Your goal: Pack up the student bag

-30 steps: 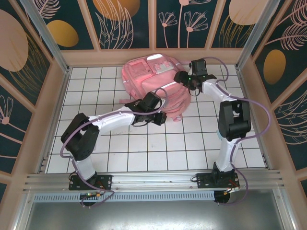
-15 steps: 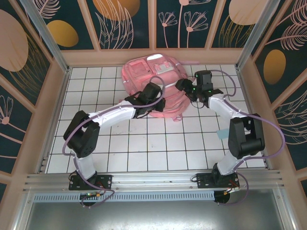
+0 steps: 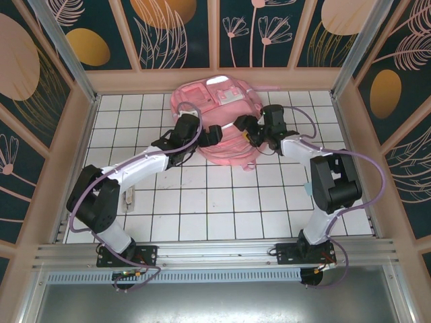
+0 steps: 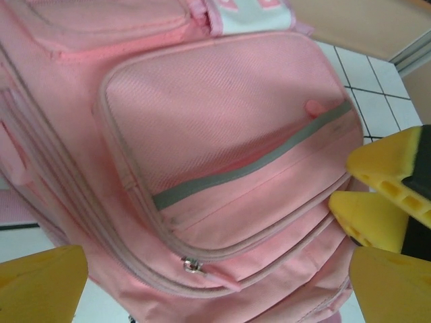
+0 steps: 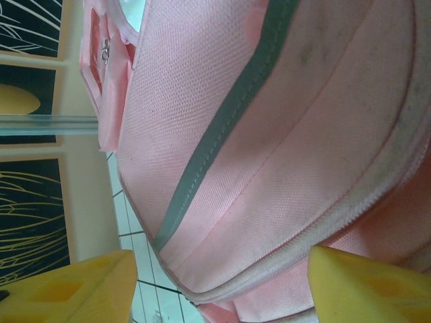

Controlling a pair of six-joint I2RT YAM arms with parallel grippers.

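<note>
Backpack of soft pink fabric [image 3: 225, 108] with grey reflective strips [image 4: 249, 168] is lying at the far middle of the white tiled table [image 3: 202, 215], front pockets facing up. Left end effector [image 4: 215, 286] is hovering over its near-left side, yellow fingers [image 4: 40, 282] spread wide and gripping nothing. Right end effector [image 5: 219, 282] is reaching in from the right, jaws partly open, with the front pocket's zipped edge showing between them.

student bag [image 4: 222, 134]: pink, front pocket facing the camera
grey strip [image 4: 249, 168]: slants across the pocket
zipper pull [image 4: 190, 264]: metal, at the pocket's lower seam
left gripper [image 4: 215, 296]: yellow fingers spread wide, at the bottom corners
right gripper [image 4: 372, 194]: yellow fingers at the bag's right edge
tiles [image 4: 377, 87]: white, top right
</note>
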